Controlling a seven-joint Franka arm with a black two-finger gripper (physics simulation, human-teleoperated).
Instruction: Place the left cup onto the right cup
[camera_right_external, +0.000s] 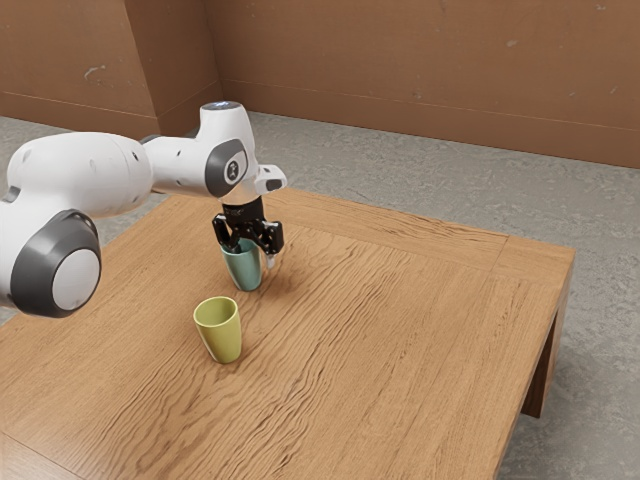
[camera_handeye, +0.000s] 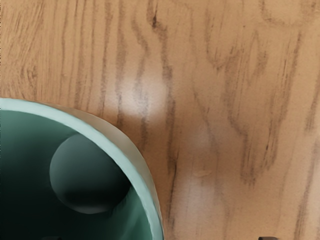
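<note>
Progress: early | gripper wide open astride teal cup rim, nothing held | cup on table | todo: grip, lift, stack on yellow-green cup

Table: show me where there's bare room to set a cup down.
Widest free patch: the table from the teal cup and yellow-green cup out to its edge at the exterior view's right. Another bare strip lies between the yellow-green cup and the near edge. Crowded: around the teal cup, under the gripper, with the yellow-green cup close by.
</note>
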